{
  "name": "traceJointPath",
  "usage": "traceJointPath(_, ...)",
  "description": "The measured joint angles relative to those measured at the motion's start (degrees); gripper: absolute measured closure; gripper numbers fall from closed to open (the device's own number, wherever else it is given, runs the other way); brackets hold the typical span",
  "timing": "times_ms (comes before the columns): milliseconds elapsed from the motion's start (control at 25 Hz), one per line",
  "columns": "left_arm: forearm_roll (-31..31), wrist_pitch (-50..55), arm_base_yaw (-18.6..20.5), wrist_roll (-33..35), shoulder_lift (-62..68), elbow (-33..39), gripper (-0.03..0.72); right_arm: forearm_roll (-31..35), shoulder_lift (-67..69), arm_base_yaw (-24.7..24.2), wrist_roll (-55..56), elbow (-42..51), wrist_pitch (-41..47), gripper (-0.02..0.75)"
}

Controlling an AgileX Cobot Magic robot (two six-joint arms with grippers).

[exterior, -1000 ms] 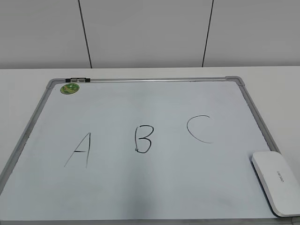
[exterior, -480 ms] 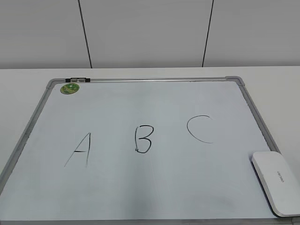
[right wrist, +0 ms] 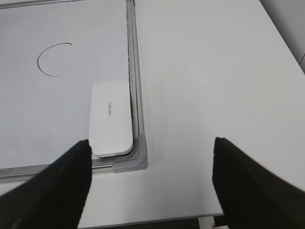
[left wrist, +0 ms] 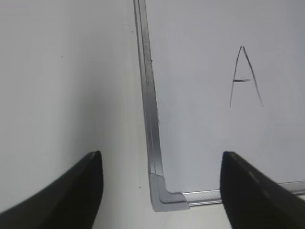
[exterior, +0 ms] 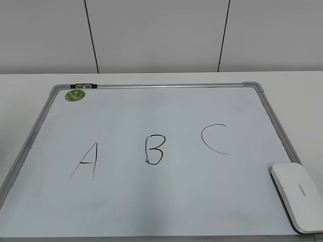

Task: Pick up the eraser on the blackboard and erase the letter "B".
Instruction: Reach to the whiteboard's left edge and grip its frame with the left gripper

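From the front, the blackboard point(exterior: 255, 89) lies flat on the white table point(exterior: 20, 83), with an "A" point(exterior: 86, 161), the letter "B" point(exterior: 154, 149) and a "C" point(exterior: 214, 138) in a row across it. The B sits in the middle, whole. A small green magnet point(exterior: 75, 94) is stuck near the far left corner. The eraser point(exterior: 298, 196) rests at the near right corner, lying over the frame edge, well apart from the B. No arm shows here.

Over to the left wrist camera: the left gripper point(left wrist: 161, 186) hangs with its fingers spread wide and nothing between them, above the board's near left corner point(left wrist: 167, 198). The A is off to the right on the board.

Now the right wrist camera: the right gripper point(right wrist: 150, 183) is also spread wide and empty, above the table just near the board's corner. The eraser point(right wrist: 111, 117) lies flat ahead of the left finger point(right wrist: 52, 186), lettering up, tight against the frame, the C beyond it.
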Motion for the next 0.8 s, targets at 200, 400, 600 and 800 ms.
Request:
traceJointPath(200, -0.25, -0.94, 0.0, 0.72, 16.66, -8.37, 0.17, 0.0, 0.0, 0.0, 0.0, 0.0, 0.0, 0.151)
traceJointPath(400, -0.75, -1.08, 0.0, 2.95, 30.73, -16.41, 0.18, 0.0, 0.0, 0.0, 0.0, 0.0, 0.0, 0.151)
traceJointPath(600, -0.78, -0.97, 0.0, 3.97, 41.58, -22.68, 0.206, 0.0, 0.0, 0.0, 0.0, 0.0, 0.0, 0.151)
traceJointPath(800, -1.3, -0.61, 0.51, 4.84, 50.16, -27.88, 0.265, 0.0, 0.0, 0.0, 0.0, 0.0, 0.0, 0.151)
